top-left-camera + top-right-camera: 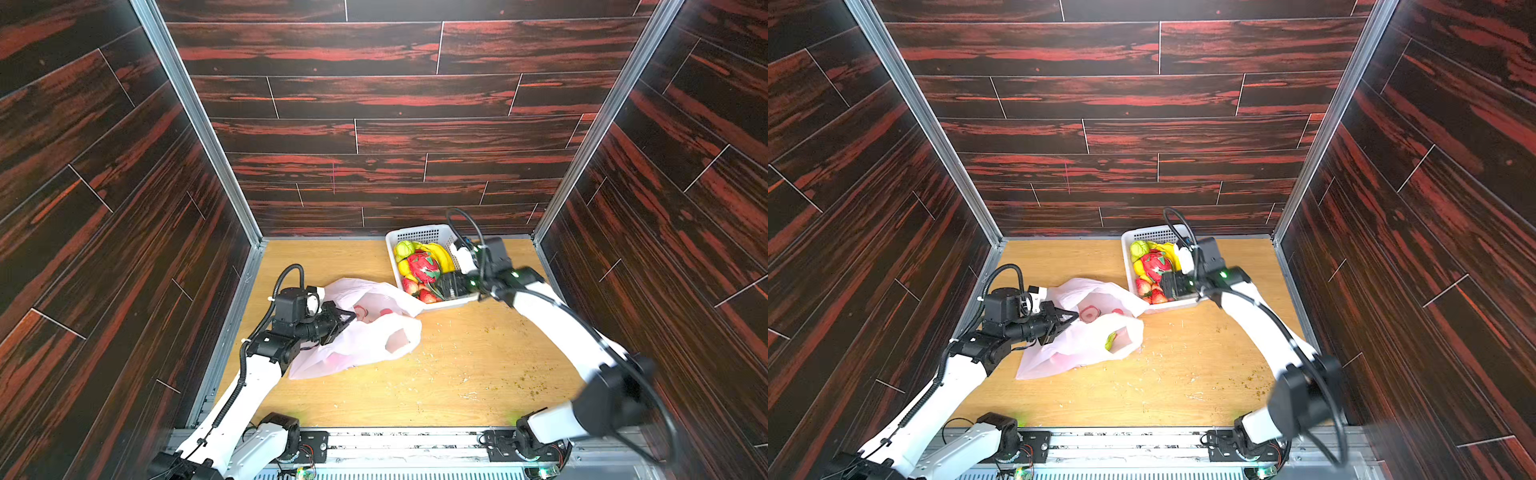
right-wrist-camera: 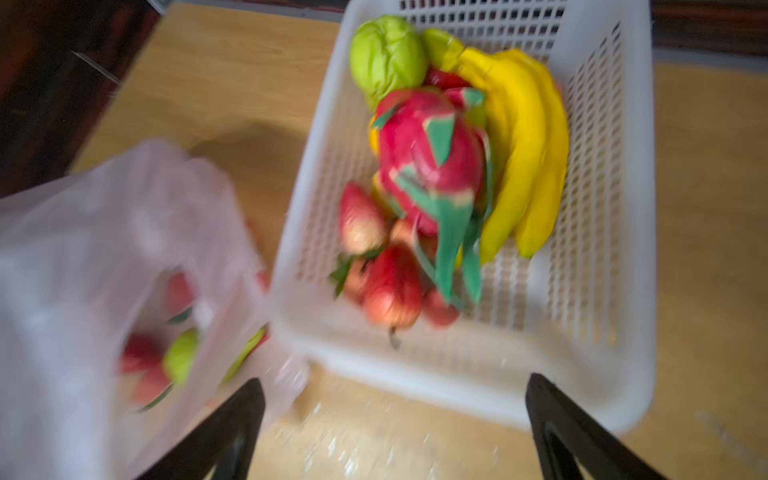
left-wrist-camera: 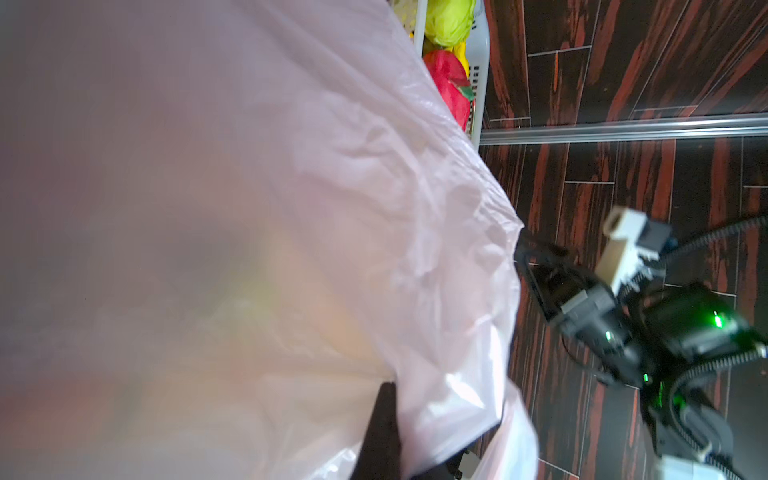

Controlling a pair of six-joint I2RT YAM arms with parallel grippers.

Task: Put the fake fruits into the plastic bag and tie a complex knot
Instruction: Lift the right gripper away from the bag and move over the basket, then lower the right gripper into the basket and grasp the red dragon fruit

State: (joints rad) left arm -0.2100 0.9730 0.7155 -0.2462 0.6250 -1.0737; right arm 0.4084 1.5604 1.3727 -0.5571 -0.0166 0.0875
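1. The left gripper, jaws closed on a pinch of the plastic bag, holds the bag's left edge up off the table. The bag lies left of centre, its mouth facing right toward the white basket just right of centre.
2. The right gripper, jaws wide and empty, hangs over the basket's near end. The fake fruits are heaped there: dragon fruit, bananas, strawberries and a green fruit.
3. Risk: the thin film could slip from the pinch. The mouth would then sag shut and a carried fruit would land on the table.
4. Risk: a glossy fruit may squirt out of closing jaws. A finger could also snag the basket wall and drag the basket into the bag.
5. The right wrist view shows green and red shapes through the film, fruit or print, too blurred to tell. A top view shows a green piece in the bag's mouth.
6. Film fills most of the left wrist view, leaving one dark finger visible.
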